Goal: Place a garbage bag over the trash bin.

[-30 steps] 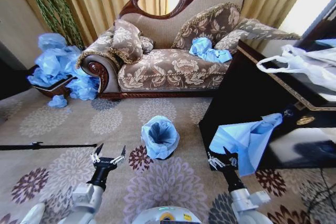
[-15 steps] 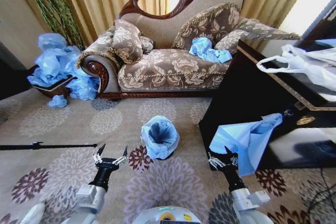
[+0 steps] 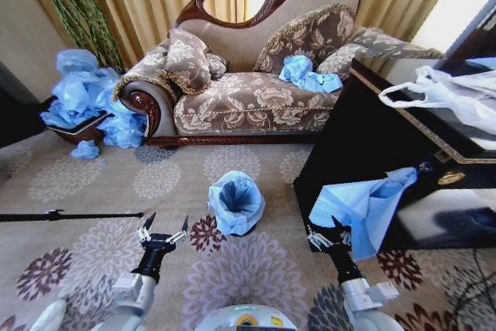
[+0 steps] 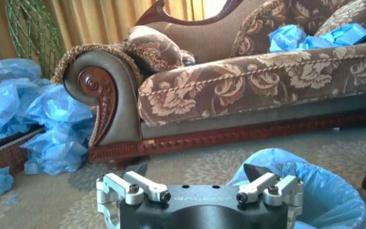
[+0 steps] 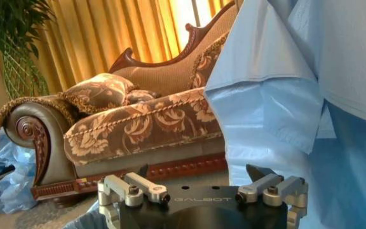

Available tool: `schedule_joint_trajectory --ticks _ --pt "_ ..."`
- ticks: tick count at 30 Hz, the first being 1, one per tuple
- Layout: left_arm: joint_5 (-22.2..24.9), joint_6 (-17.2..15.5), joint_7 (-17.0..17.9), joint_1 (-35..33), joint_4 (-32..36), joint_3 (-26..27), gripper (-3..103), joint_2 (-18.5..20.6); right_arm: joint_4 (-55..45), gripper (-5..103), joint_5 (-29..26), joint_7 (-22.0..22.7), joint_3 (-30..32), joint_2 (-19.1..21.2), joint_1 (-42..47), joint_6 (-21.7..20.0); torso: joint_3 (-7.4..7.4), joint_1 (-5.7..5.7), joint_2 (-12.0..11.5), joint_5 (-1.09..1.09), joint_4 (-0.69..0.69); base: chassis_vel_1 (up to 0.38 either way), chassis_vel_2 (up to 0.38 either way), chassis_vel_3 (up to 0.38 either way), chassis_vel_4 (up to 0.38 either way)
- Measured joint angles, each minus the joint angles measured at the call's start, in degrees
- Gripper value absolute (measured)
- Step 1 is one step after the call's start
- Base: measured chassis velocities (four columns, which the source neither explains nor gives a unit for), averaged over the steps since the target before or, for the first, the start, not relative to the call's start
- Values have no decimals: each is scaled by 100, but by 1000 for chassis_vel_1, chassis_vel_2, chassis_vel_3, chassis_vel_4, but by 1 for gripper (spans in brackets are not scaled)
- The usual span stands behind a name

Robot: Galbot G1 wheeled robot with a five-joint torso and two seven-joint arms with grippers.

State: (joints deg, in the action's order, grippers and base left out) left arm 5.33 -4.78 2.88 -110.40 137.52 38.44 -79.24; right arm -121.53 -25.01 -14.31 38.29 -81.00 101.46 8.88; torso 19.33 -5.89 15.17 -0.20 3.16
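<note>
My left gripper (image 3: 163,236) hovers low over the patterned carpet (image 3: 93,184), its two fingers spread wide apart and holding nothing. In my left wrist view the same gripper (image 4: 199,177) shows both fingertips well separated with only air between them. Just ahead of it and toward my right stands the trash bin (image 3: 236,205), a small dark bin almost wholly covered by a crinkly light blue bag that lines it and folds over its rim; from the left wrist the bag's blue rim (image 4: 310,183) sits just beyond one fingertip, near but not touching.

My right gripper (image 3: 329,235) is also low, on the other side of the bin, with its fingers spread open as well (image 5: 202,180). It grips nothing. Directly beside and above it hangs the garbage bag (image 3: 364,203), a loose sheet of thin light blue plastic draped down the front of a dark cabinet (image 3: 349,137); in the right wrist view that sheet (image 5: 304,90) hangs just beyond the fingertips.

Farther off, behind the bin, is an ornate floral sofa (image 3: 256,83) with more blue plastic lying on its seat. A heap of blue bags (image 3: 85,98) sits by the sofa's arm, far to my left. A white bag with loop handles (image 3: 449,94) rests on top of the cabinet.
</note>
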Motion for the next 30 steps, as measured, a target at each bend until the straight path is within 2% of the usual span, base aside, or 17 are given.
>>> schedule_joint_trajectory --ticks 30 --pt "1 -1 2 0 0 0 100 0 0 100 -1 7 -2 1 0 0 0 0 0 0 0 0 0 0 0"
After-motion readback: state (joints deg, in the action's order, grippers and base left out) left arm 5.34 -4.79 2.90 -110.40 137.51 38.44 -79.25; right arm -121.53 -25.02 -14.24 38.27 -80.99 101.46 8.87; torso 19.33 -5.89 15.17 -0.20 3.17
